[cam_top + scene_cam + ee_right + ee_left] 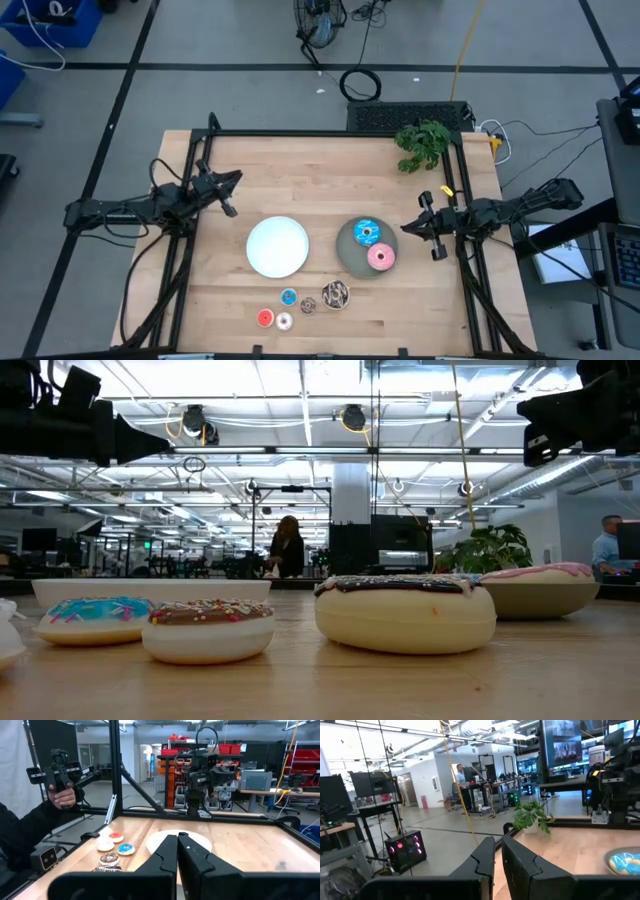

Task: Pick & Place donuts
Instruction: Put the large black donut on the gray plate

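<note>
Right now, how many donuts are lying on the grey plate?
2: the blue sprinkled donut toward the plate's far side and the pink donut nearer the front edge of the grey plate. None seems hidden.

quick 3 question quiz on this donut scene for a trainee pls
1. True or false: the white plate has a donut on it.
2. Which donuts lie on the grey plate? A) pink and blue sprinkled B) red and white C) brown sprinkled only
3. Fill in: the left gripper and right gripper both have their jaws ____.

Key:
1. False, it is bare.
2. A: the pink donut and the blue sprinkled donut.
3. empty; neither holds anything, as the wrist views show.
</note>
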`<state>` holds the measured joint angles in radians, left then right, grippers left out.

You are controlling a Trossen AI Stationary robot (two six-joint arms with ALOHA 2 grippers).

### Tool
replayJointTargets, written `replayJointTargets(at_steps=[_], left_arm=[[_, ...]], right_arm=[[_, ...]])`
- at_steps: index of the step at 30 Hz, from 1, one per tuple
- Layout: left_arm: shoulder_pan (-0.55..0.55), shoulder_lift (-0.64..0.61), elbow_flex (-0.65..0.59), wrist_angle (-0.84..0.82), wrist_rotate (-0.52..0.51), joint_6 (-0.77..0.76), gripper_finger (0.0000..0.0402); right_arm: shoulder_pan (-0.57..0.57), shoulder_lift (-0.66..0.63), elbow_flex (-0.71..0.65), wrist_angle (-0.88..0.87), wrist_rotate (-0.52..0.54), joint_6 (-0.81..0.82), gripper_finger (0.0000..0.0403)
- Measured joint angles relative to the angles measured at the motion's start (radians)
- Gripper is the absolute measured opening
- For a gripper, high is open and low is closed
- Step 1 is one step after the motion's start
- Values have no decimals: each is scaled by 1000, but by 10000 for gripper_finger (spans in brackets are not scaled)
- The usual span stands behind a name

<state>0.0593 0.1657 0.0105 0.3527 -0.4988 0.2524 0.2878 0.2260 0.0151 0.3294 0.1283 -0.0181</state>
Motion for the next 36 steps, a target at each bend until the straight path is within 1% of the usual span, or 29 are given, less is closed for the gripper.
replayJointTargets(at_steps=[5,9,11,13,15,18,24,34,36], left_arm=[[0,0,0,6,0,7,42],[0,0,0,13,-1,16,42],[0,0,0,13,-1,16,42],[0,0,0,13,-1,15,42],[0,0,0,13,-1,10,42],[0,0,0,13,-4,11,42],[0,0,0,11,-34,15,42],[0,0,0,9,-46,28,42],[0,0,0,10,-46,28,42]], right_arm=[[0,0,0,26,1,-5,0],[0,27,0,134,10,-52,0],[0,53,0,221,71,-77,0],[0,80,15,266,134,-87,0],[0,117,48,249,132,-84,0],[0,213,104,193,130,-58,0],[0,472,231,183,129,-23,0],[0,863,516,188,128,-21,0],[0,921,571,144,128,-21,0]])
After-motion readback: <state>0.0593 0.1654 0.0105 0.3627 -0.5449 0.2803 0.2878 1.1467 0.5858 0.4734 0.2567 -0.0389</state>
